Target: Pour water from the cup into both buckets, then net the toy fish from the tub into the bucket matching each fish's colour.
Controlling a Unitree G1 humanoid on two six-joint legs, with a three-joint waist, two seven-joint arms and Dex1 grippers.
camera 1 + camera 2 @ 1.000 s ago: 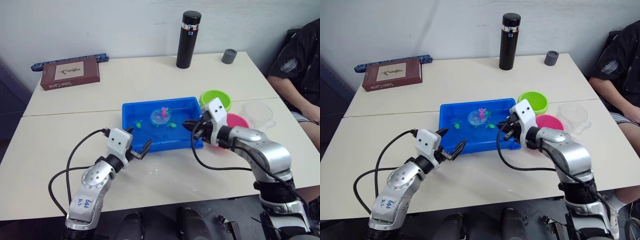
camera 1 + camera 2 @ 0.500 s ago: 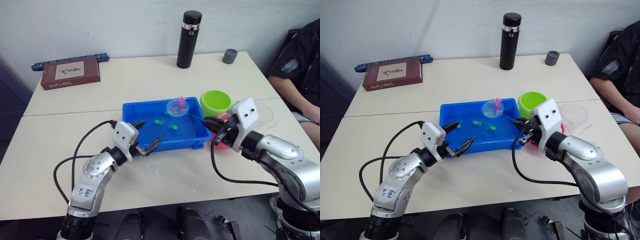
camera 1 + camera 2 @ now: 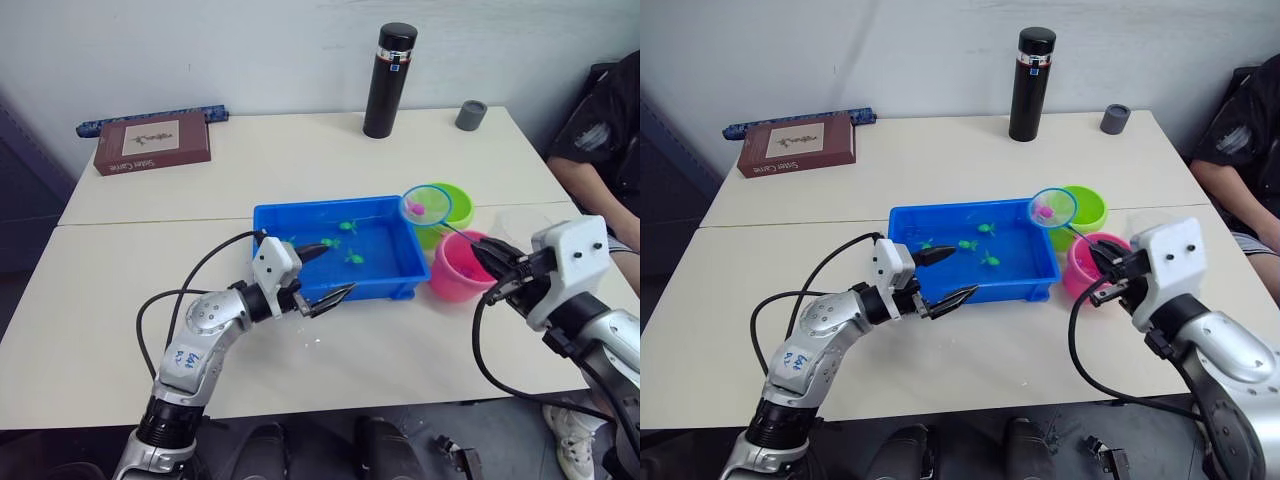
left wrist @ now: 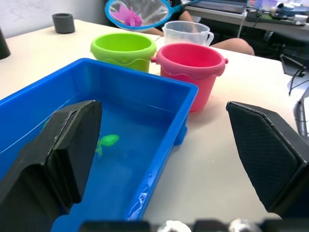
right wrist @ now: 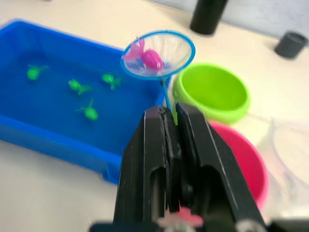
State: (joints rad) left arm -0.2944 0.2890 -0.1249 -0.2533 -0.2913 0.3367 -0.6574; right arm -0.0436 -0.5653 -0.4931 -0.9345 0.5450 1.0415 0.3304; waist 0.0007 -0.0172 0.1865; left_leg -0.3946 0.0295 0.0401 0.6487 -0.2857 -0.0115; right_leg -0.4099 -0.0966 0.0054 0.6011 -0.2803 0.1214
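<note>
Our right gripper [image 5: 171,121] is clamped on the handle of the net [image 3: 428,204], which carries a pink fish [image 5: 153,59]. The hoop hangs over the green bucket [image 3: 448,205]; the pink bucket [image 3: 461,267] lies nearer and slightly right of it. Left gripper [image 3: 326,270] is spread wide at the tub [image 3: 330,293], holding nothing.

Cup [image 5: 294,145] blurred, cut by frame edge.
</note>
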